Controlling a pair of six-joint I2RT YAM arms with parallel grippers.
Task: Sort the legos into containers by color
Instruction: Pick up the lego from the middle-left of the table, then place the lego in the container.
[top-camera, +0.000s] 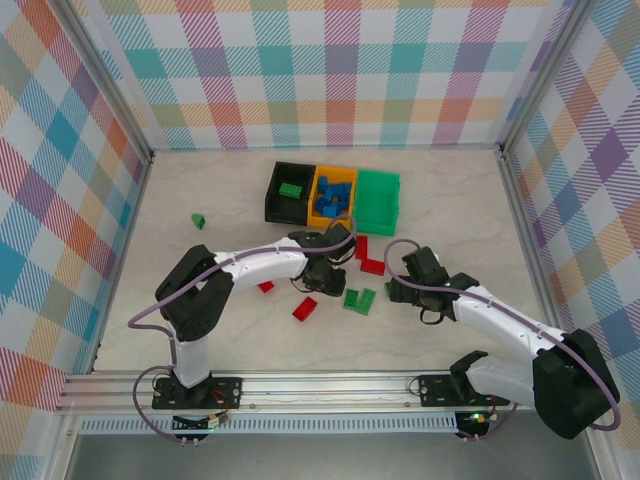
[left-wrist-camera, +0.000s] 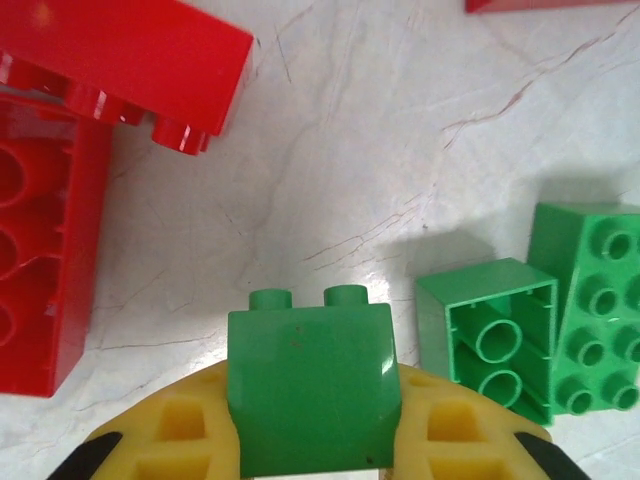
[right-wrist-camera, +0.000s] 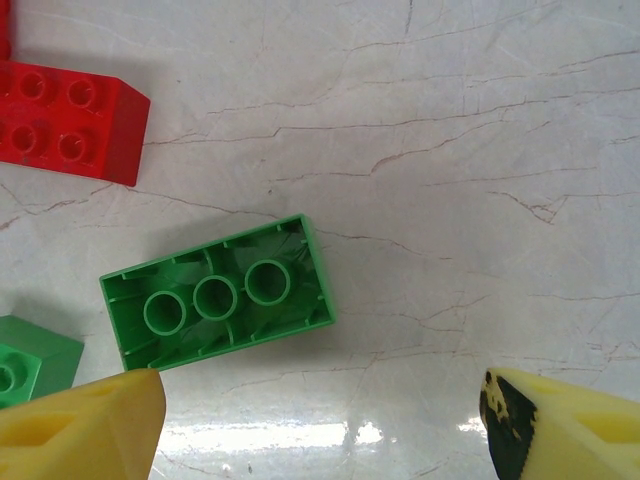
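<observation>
The left claw (left-wrist-camera: 312, 445) is pinching a small green lego (left-wrist-camera: 312, 385) between its yellow fingers (left-wrist-camera: 175, 435). The lego sits just above the pale bench (left-wrist-camera: 330, 180), and two of its bumps poke out at the top. To its left lies a hollow red lego (left-wrist-camera: 45, 250) with its open side up. A second red lego (left-wrist-camera: 130, 55) is right next to that one. To the right, a hollow green lego (left-wrist-camera: 490, 335) touches a bumpy green lego (left-wrist-camera: 590, 310).

The right claw (right-wrist-camera: 320, 430) is spread wide over the bench, and its two yellow tips are far apart. A long green lego (right-wrist-camera: 218, 292) lies upside down just past it, showing three round holes. A flat red lego (right-wrist-camera: 65, 120) lies further off, bumps up.

From above, three bins stand joined in a row at the far side of the bench. The black bin (top-camera: 272, 195) has a green piece (top-camera: 291, 190) inside. The orange bin (top-camera: 332, 171) holds a pile of blue legos (top-camera: 332, 197). The green bin (top-camera: 378, 200) is at the right end. Both claws are low, near the loose legos in front of the bins. A lone green lego (top-camera: 199, 220) lies well apart, over to the left.
</observation>
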